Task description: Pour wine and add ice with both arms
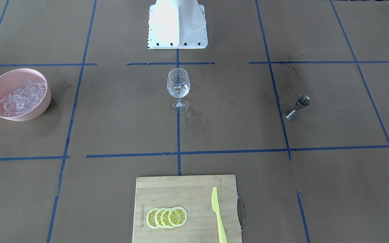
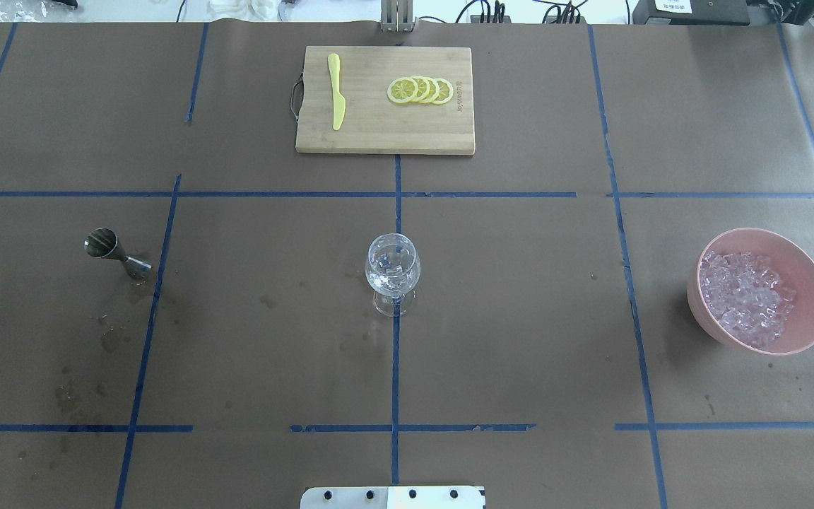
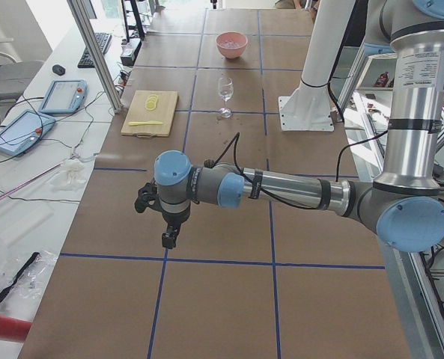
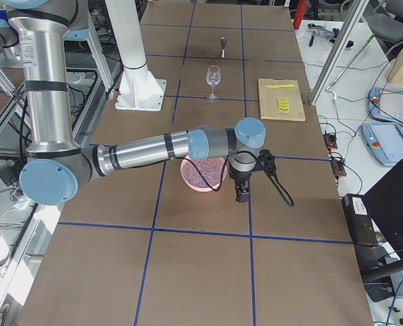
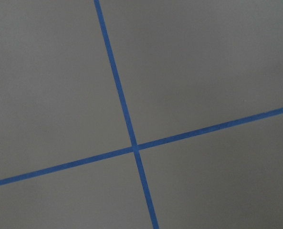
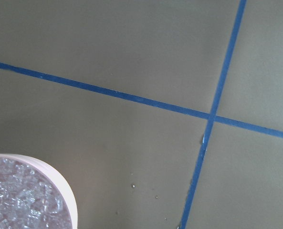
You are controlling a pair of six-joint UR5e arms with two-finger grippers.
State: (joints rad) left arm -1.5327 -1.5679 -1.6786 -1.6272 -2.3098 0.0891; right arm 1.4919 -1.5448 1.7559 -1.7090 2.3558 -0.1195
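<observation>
Over at the robot's right end of the bench, the ice lies heaped in a pink bowl, well apart from the wine glass, which stands upright at the centre. The glass seems to hold a few clear pieces already; whether any liquid is in it I cannot tell. A steel jigger stands near the robot's left end with wet patches around it. Across the bench from the robot a bamboo cutting board carries lemon slices and a yellow knife.

The right arm reaches past the bowl, its jaws hanging high above the bench. The left arm hangs over bare bench. Only the side views show either set of jaws, so I cannot tell how they stand.

Risks, as I judge them: the cubes are small and slick, so a pinch may squirt one onto the bench. The glass is tall on a narrow foot, and a clipped rim would tip it.
</observation>
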